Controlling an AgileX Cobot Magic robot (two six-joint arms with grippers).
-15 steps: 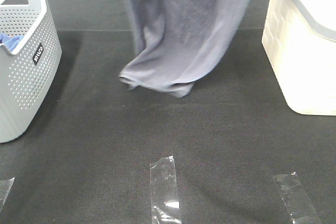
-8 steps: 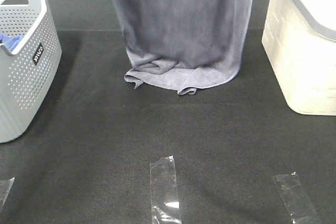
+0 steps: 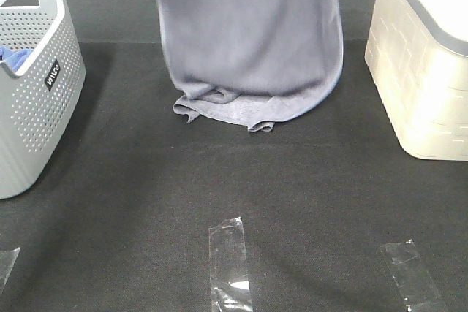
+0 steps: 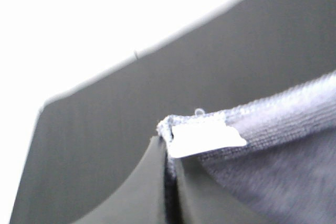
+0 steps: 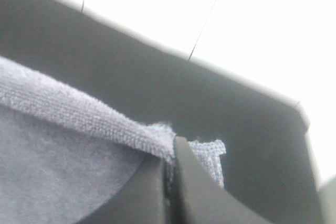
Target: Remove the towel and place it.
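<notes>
Black mat (image 3: 292, 202) bears towel (image 3: 248, 34); basket (image 3: 36, 107) holds blue cloth (image 3: 10, 56).

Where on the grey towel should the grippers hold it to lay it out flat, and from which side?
By its two top corners, one per gripper: the left gripper pinches the corner with the white tag, the right gripper the other hemmed corner. Coming in from each outer edge lets the towel hang spread; its lower edge bunches on the black mat.

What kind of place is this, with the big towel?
Probably a robot lab's laundry practice table: a grey laundry basket, a white bin, and tape marks on a black mat, near the hanging towel.
</notes>
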